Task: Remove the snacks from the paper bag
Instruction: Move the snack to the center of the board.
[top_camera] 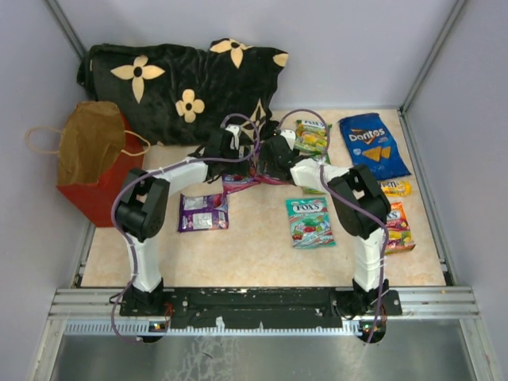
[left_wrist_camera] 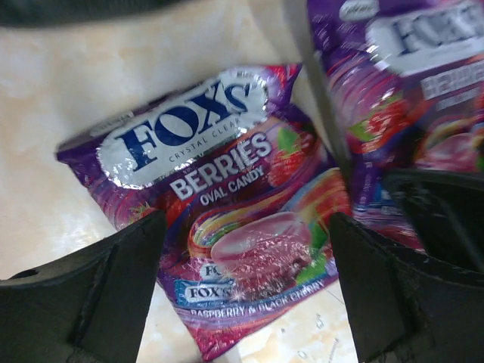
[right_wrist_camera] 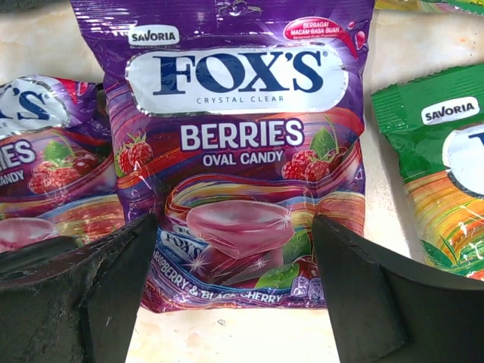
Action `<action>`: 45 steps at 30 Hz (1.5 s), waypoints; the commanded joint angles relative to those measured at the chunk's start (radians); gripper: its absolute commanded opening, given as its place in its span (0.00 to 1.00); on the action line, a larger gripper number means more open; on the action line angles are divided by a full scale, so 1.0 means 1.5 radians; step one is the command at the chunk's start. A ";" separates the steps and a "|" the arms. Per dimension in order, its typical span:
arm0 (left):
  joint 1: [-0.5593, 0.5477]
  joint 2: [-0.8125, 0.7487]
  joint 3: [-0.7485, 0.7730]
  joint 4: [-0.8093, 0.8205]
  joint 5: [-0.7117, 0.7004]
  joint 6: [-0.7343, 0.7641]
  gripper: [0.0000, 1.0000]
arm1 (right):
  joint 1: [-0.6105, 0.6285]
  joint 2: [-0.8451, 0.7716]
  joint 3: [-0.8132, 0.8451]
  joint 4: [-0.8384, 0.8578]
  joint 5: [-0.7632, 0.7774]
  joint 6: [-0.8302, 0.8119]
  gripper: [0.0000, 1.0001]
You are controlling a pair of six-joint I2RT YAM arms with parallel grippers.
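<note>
Open-jawed, the left end effector and right end effector are hovering over purple candy pouches, the snacks seemingly lying outside the paper bag to their left.

A beige, marbled worktop is boxed in by plain lavender-grey walls at the back and both sides, with thin metal posts in the rear corners. A black pillow with cream flowers lies against the back wall at left. An aluminium rail lines the near edge above a scuffed grey panel; the light is soft and even.
</note>
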 commanded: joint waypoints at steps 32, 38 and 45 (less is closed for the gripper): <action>0.077 -0.031 -0.153 -0.009 -0.066 0.238 0.96 | 0.060 0.037 -0.002 -0.047 -0.050 -0.030 0.84; 0.077 -0.055 -0.144 -0.014 -0.072 0.237 0.96 | 0.064 0.023 -0.015 -0.047 -0.061 -0.075 0.84; 0.076 -0.138 -0.128 -0.023 -0.065 0.211 1.00 | 0.069 -0.029 -0.026 -0.023 -0.047 -0.098 0.95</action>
